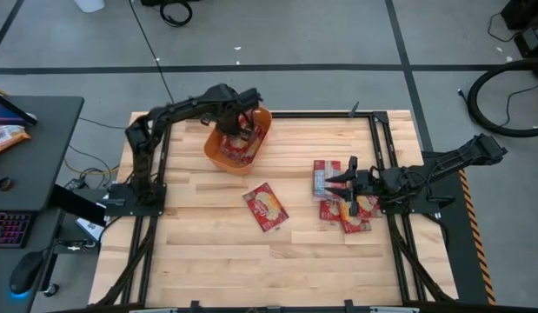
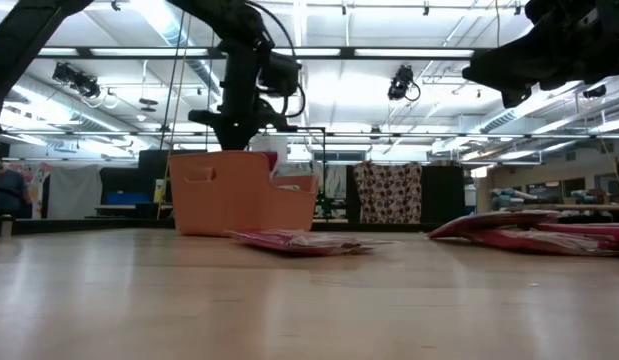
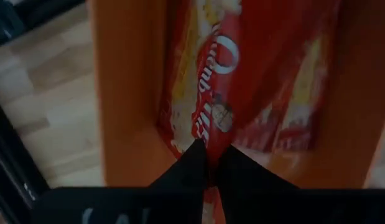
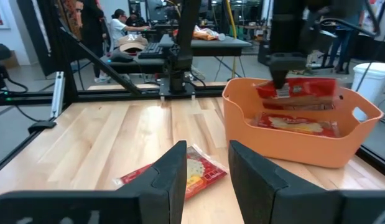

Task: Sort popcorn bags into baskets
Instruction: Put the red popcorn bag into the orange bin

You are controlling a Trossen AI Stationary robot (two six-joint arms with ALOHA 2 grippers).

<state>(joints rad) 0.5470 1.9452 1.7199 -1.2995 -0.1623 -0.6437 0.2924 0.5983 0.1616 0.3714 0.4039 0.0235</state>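
Note:
The orange tub (image 1: 218,149) stands at the table's far middle with several red popcorn packets (image 4: 298,124) inside. My left gripper (image 1: 243,123) is over it, shut on one more red packet (image 3: 214,93). A single packet (image 1: 266,207) lies flat on the table's middle. A loose pile of packets (image 1: 342,209) lies at the right side. My right gripper (image 1: 347,179) hovers open above that pile, pointing toward the tub, touching nothing. My left gripper pinches a red packet by its edge (image 3: 209,152) between the two fingers (image 3: 189,168), coming from above and pointing down. The packet hangs below the fingers inside the tub (image 3: 127,93), over the packets lying in there (image 3: 292,124).
A black frame (image 1: 381,148) runs along the table's edges. A desk with a keyboard, a mouse and an orange-and-white snack packet (image 1: 6,136) stands left of the table. Bare wood (image 1: 216,252) stretches across the near half. People sit in the room behind (image 4: 120,25).

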